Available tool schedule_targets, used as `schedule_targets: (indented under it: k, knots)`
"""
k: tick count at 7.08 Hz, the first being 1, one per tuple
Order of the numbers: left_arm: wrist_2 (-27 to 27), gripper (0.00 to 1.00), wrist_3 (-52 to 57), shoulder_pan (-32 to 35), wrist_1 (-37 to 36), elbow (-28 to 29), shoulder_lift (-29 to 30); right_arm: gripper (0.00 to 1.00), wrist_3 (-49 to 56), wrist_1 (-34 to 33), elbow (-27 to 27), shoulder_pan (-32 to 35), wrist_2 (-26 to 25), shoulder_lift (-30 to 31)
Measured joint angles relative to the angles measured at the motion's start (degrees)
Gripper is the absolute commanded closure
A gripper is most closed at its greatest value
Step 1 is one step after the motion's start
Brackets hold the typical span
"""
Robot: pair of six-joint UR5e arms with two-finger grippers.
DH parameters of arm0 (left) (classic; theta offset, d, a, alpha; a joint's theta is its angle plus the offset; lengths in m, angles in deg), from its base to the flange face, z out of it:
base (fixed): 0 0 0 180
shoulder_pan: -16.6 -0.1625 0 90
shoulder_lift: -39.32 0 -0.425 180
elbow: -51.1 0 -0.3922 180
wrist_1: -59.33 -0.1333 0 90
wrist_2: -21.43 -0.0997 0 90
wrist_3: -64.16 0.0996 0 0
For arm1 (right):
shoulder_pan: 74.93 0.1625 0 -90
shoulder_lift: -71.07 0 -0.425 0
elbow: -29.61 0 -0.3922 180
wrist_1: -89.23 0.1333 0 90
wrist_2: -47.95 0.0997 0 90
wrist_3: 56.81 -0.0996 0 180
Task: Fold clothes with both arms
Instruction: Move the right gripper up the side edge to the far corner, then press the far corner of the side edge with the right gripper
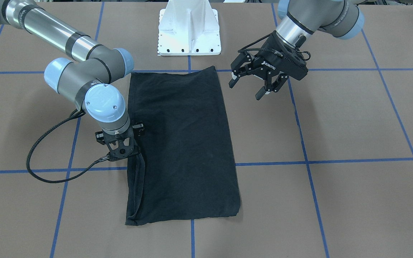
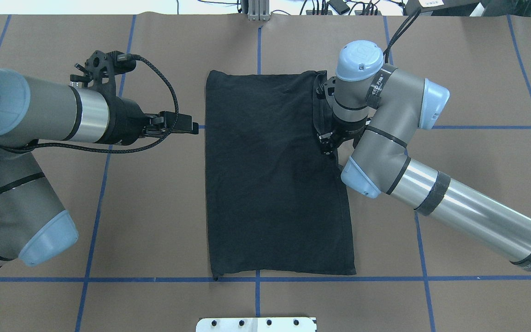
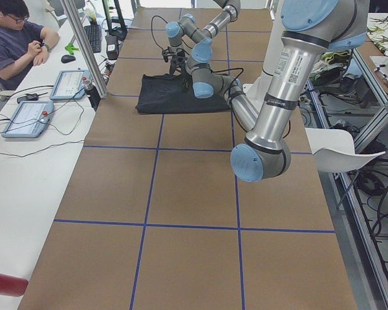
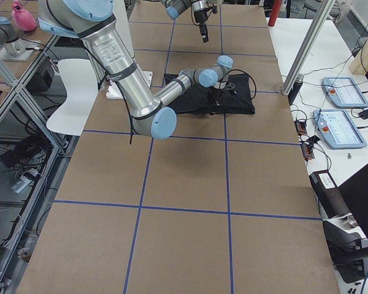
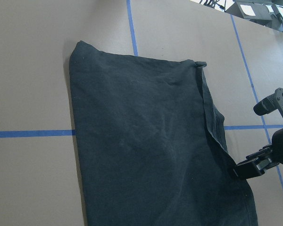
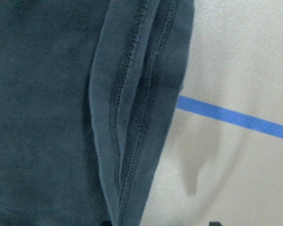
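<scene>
Right tool (image 1: 124, 156), wide, straddles the shirt (image 1: 185, 143) hem; left tool (image 1: 246, 91) hovers wide. Pinching that hem likely comes next, starting a fold.

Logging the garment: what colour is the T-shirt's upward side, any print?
The T-shirt is plain black, no print showing; clearest in the overhead exterior view.

A brown-covered desk (image 1: 353, 200) gridded with blue tape lines (image 1: 335, 162) runs down the room, with a white side bench (image 3: 26, 174) carrying two control tablets (image 3: 27, 118) beside a seated operator (image 3: 13, 39) and a white chair (image 3: 343, 148) opposite.
</scene>
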Motion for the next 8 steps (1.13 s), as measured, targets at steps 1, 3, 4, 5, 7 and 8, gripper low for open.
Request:
schedule_targets:
  k: [1,3,4,5,7,8]
  knots:
    - [0.0,0.0,0.0,0.0,0.0,0.03,0.02,0.26,0.51,-0.17,0.05,0.84,0.21,0.56]
    - [0.0,0.0,0.0,0.0,0.0,0.1,0.03,0.26,1.53,-0.34,-0.07,1.84,0.63,2.12]
    - [0.0,0.0,0.0,0.0,0.0,0.12,0.03,0.25,1.71,-0.42,-0.35,2.54,1.48,2.33]
    - [0.0,0.0,0.02,0.0,0.0,0.13,0.03,0.25,1.73,-0.42,-0.59,3.33,2.59,2.07]
    - [0.0,0.0,0.08,0.0,0.0,0.16,0.02,0.25,1.72,0.04,-0.14,3.29,2.88,0.0]
    - [0.02,0.0,0.07,0.0,0.0,0.18,-0.02,0.25,1.53,0.18,0.65,2.76,2.49,-1.8]
